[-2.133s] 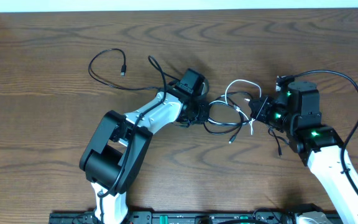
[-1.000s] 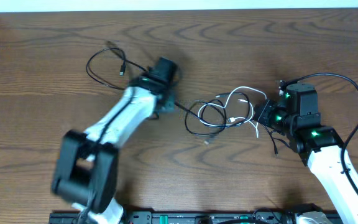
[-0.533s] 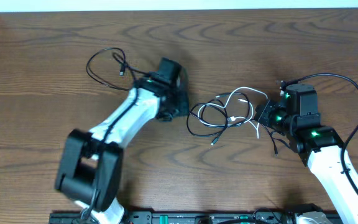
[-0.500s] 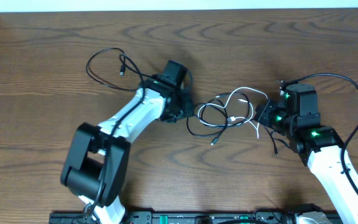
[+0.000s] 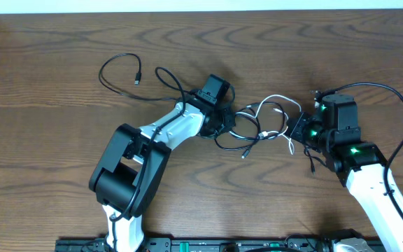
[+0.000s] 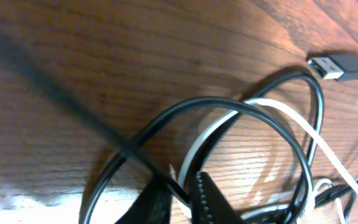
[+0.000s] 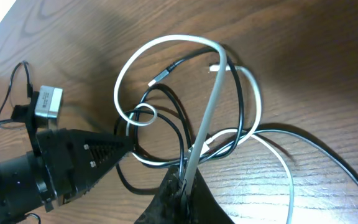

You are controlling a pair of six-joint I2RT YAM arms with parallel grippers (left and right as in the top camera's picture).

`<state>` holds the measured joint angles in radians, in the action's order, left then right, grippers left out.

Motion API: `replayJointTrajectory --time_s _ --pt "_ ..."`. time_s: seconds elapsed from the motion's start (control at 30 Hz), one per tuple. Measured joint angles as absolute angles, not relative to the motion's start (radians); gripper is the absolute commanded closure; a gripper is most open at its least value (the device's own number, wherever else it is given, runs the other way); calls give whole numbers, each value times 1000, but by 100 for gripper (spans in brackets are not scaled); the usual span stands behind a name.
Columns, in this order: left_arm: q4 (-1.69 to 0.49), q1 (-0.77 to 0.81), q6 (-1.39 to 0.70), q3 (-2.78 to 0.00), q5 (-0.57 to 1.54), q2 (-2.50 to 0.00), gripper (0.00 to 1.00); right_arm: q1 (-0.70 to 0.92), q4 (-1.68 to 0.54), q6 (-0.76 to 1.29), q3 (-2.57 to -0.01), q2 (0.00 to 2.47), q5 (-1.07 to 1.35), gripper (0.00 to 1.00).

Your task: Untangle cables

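A tangle of the cables lies at mid-table: a white cable looped through thin black cables. One black cable trails off to a loop at the far left. My left gripper is at the tangle's left edge; in the left wrist view it is closing on a black cable, with the white cable beside it. My right gripper is at the tangle's right edge; in the right wrist view it is shut on the white cable.
A black USB plug lies on the wooden table just past the loops. A small plug end sticks out below the tangle. The right arm's thick black wire arcs beside it. The table's far edge runs along the top.
My left gripper pulled left with the black cable, stretching the tangle, then moved back right to its edge. The loops have bunched up again. The right arm has not moved.
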<state>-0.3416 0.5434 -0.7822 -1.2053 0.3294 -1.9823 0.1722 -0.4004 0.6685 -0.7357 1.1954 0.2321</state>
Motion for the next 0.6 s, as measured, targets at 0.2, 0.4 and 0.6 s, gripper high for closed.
replayJointTrajectory --time_s 0.2,0.4,0.6 --pt "-355 517 -730 -1205 306 -1976 92 172 -403 668 -736 1195 232 99" --pt "-542 403 -604 -1200 267 -1771 92 91 -506 653 -736 1195 111 99" --pt "-671 308 -480 -1199 264 -1591 92 -178 -577 640 -736 1194 52 99"
